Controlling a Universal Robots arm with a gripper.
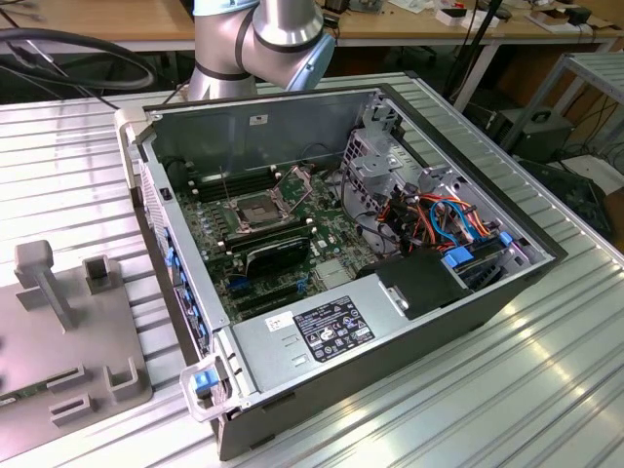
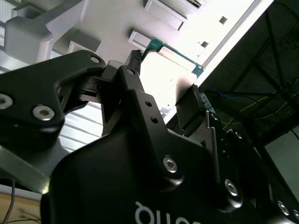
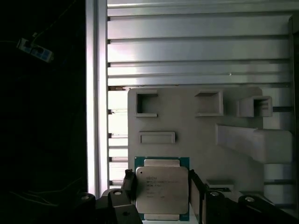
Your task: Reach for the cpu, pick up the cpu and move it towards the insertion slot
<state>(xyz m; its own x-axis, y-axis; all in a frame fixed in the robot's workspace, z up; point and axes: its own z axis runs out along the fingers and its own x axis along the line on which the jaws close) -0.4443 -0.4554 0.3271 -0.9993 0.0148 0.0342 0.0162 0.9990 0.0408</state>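
Exterior view: open PC case [image 1: 292, 336] lies on its side on the ribbed metal counter [image 1: 546, 390], motherboard [image 1: 268, 244] facing up. The insertion slot [image 1: 255, 208], a square socket w/ silver frame and dark centre, sits towards the back wall of the case, its thin wire latch standing up beside it. Just in front of it is a black finned block [image 1: 278, 252]. Orange and blue cables [image 1: 444, 219] bunch on the exterior view's right of the board. Grey fixture plate [image 1: 63, 322] w/ raised blocks lies on the counter at the exterior view's left, apart from the case. Arm's silver-blue joint [image 1: 258, 39] stands behind the case.

Second wrist view: black claw [image 2: 163, 77] seen from behind its linkage. Fingertips [image 2: 134, 58] press on opposite edges of the cpu [image 2: 170, 70], a flat square w/ green rim and pale metal face. Grey fixture plate [image 2: 117, 23] w/ pockets lies beyond it.

First wrist view: cpu [image 3: 162, 188] w/ silver lid on green board sits between the two black fingers [image 3: 129, 179], clamped on both sides. Claw [image 3: 161, 189] is closed on the cpu, over the grey fixture plate [image 3: 196, 130], w/ the ribbed counter [image 3: 187, 46] around it.
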